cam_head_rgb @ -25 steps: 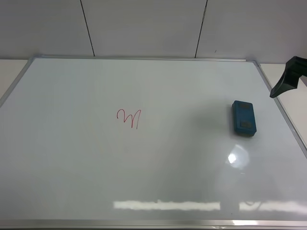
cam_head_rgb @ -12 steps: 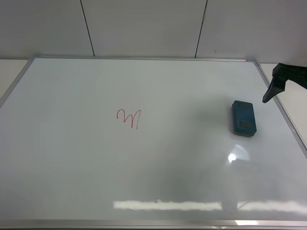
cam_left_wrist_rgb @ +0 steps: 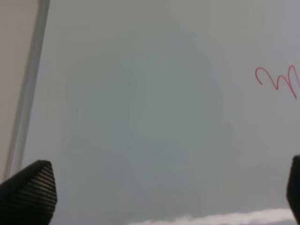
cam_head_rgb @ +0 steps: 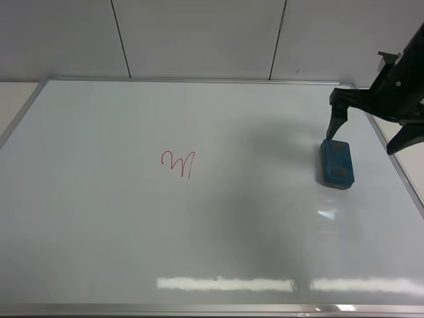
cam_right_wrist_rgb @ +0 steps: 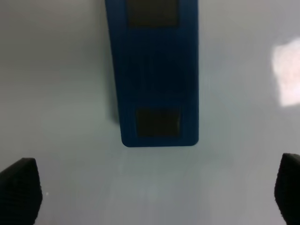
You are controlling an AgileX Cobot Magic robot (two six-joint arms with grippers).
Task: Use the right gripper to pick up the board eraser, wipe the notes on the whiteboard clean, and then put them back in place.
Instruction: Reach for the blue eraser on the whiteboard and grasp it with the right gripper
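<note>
Right gripper (cam_head_rgb: 360, 143): fingers spread wide with nothing between them. It hangs over the right side of the whiteboard (cam_head_rgb: 99, 218), by the far end of the board eraser (cam_head_rgb: 337, 163). In its wrist view the eraser lies ahead of the two fingertips and touches neither.
Left gripper (cam_left_wrist_rgb: 161, 192): fingers apart and empty, seen only in its own wrist view, over bare board with the notes at the picture's edge.
Glare (cam_head_rgb: 225, 283): a pale strip of reflected light along the board's near edge.
Board eraser: flat on the whiteboard near its right frame, with two dark patches on top.
Notes (cam_head_rgb: 177, 162): a red looping scribble left of the board's middle, well apart from the eraser.
Silver frame (cam_head_rgb: 199, 79): runs round the board.
Bench (cam_head_rgb: 13, 93): beige, showing past the board's far corners.
Wall (cam_head_rgb: 199, 33): white panels with dark seams behind it all.
</note>
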